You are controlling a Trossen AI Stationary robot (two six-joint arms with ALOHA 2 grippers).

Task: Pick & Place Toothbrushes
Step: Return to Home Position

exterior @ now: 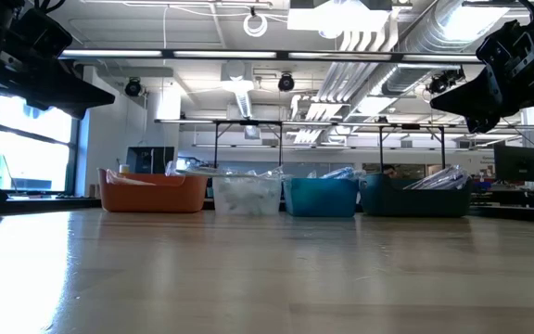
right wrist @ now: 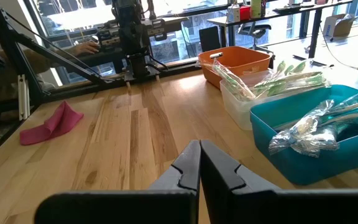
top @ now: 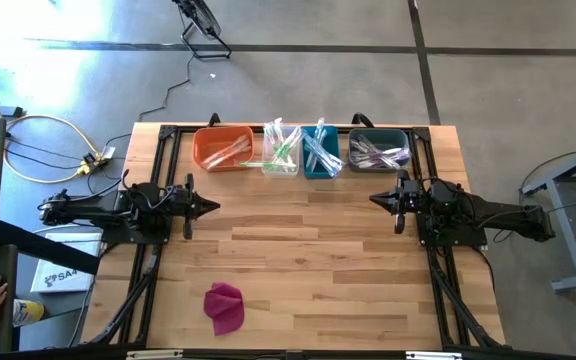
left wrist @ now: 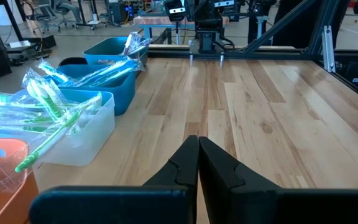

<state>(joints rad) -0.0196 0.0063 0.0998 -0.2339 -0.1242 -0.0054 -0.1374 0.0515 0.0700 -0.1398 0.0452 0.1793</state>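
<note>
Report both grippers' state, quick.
Left gripper: closed, holding nothing.
Right gripper: closed, holding nothing.

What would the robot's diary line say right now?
left hand: shut, empty | right hand: shut, empty | toothbrushes: in bins | pink cloth: on table

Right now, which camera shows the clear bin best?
The left wrist view: the clear bin sits close, green toothbrushes spilling over its rim. High view shows it small from above; low view only its wall; right wrist view, farther off.
</note>
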